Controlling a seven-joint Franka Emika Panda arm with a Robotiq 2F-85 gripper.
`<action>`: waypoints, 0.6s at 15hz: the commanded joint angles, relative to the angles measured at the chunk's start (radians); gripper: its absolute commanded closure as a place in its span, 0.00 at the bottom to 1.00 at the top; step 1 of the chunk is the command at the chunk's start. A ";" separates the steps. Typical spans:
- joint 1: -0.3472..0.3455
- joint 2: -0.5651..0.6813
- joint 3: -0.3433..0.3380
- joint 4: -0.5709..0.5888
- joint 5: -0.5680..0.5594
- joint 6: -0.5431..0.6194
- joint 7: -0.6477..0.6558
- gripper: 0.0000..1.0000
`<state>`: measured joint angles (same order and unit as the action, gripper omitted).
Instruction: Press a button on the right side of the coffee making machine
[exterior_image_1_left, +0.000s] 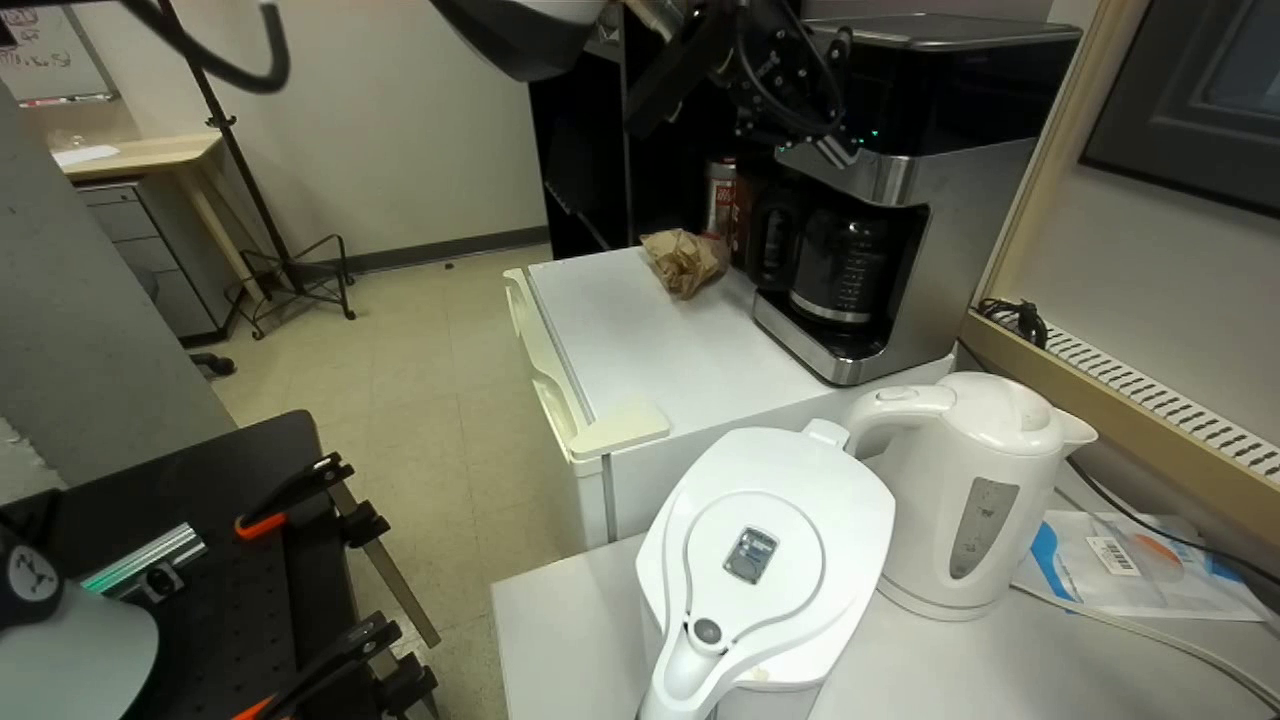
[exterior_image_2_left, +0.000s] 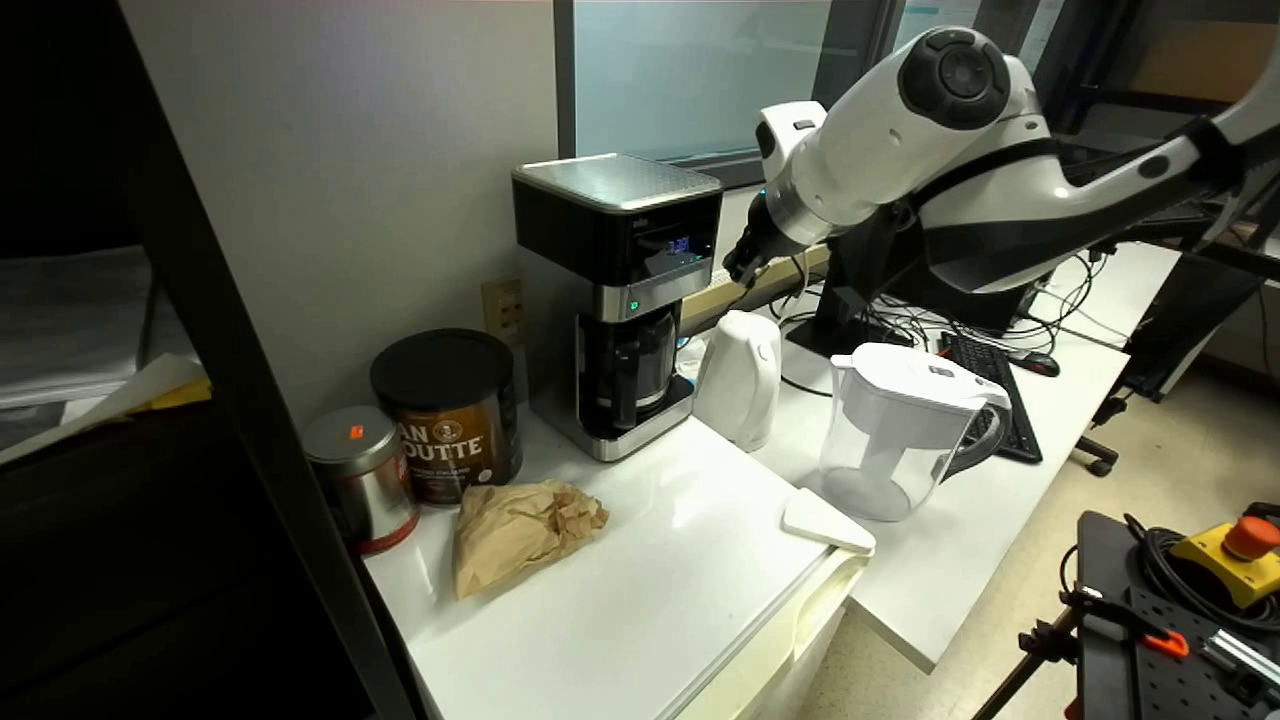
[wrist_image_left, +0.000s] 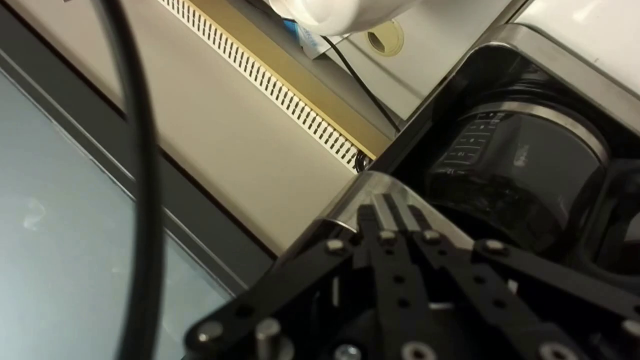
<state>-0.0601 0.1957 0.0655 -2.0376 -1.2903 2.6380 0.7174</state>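
Note:
The black and silver coffee making machine stands on a white surface, with its dark glass carafe inside. In an exterior view its black upper front shows a blue lit display and a green light on the silver band. My gripper is in front of that upper front; in an exterior view the gripper appears at the right of the panel. In the wrist view the gripper is over the silver band, fingertips nearly together with nothing between them. The arm hides part of the front; contact cannot be told.
A white electric kettle and a white filter pitcher stand near the machine. A crumpled paper bag, a coffee can and a metal tin are on its other side. The wall and window lie close behind.

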 joint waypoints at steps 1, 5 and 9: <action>0.006 0.075 0.000 0.081 -0.032 0.029 0.049 0.98; 0.010 0.116 0.003 0.117 -0.035 0.042 0.057 0.98; 0.009 0.112 0.000 0.121 -0.046 0.045 0.067 0.99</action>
<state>-0.0561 0.2764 0.0701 -1.9632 -1.2963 2.6533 0.7504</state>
